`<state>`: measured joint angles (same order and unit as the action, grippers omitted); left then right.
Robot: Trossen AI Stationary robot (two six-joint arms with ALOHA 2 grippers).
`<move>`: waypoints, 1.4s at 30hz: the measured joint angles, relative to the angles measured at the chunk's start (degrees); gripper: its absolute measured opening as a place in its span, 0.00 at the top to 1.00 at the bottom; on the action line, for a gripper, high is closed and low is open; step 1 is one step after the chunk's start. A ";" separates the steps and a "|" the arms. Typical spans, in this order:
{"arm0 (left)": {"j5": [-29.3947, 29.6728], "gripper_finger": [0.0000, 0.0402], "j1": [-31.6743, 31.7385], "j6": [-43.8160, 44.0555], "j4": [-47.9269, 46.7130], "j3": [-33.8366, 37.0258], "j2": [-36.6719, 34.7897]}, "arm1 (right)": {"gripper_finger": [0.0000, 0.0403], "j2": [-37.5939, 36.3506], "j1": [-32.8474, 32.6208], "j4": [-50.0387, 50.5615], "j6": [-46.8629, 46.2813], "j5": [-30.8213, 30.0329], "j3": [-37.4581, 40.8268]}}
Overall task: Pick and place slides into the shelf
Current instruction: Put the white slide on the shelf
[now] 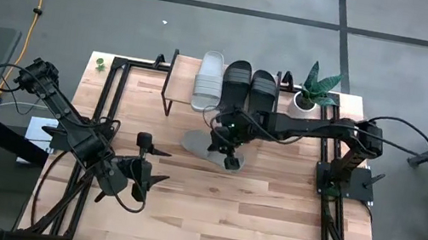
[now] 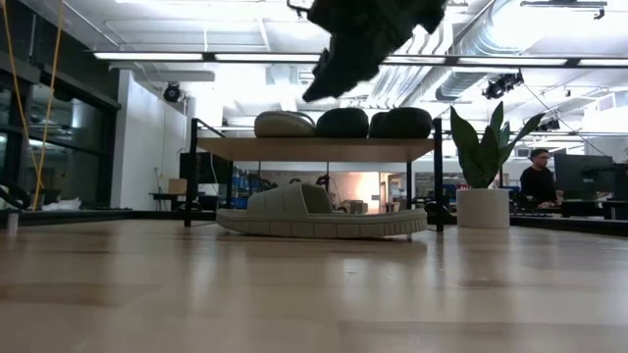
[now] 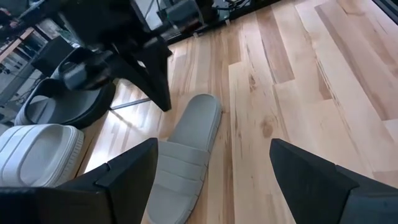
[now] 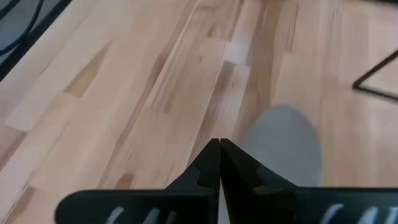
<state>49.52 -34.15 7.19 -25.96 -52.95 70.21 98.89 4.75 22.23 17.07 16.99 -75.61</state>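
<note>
Three slides sit on your shelf [image 1: 182,76]; the last grey slide [image 1: 201,145] lies on the table [image 1: 268,215], right end effector [image 1: 230,163] closed empty above it, left end effector [image 1: 157,165] wide.

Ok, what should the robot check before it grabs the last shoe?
1. Three slides on the shelf: ok, one light grey, two black.
2. Last grey slide flat on the table: ok.
3. Right claw open to grab: not ok, shut.
4. Right claw over the slide: ok, empty.
5. Left claw out of the way: ok, open, off to the side.
6. Free spot on the shelf: ok, left end bare.
</note>
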 joint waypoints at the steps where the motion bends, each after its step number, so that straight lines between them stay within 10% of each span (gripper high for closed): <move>1: -0.02 0.26 0.00 0.14 -0.02 0.00 0.00 | 1.00 0.00 0.02 -1.10 -0.88 -0.02 1.19; 20: -0.44 0.26 0.00 0.18 -0.09 0.00 0.05 | 0.76 0.04 -4.89 -8.82 -2.70 -5.75 8.72; 34: -0.44 0.26 0.02 0.18 -0.02 0.00 0.05 | 0.73 0.04 -11.97 -7.27 8.93 -38.28 8.72; 42: -0.43 0.26 0.02 0.17 0.03 0.00 0.05 | 0.73 0.58 -11.93 -3.50 10.03 -37.89 8.73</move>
<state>49.09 -34.13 7.37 -25.92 -52.95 70.26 99.47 -7.18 18.73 27.10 -20.89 -66.88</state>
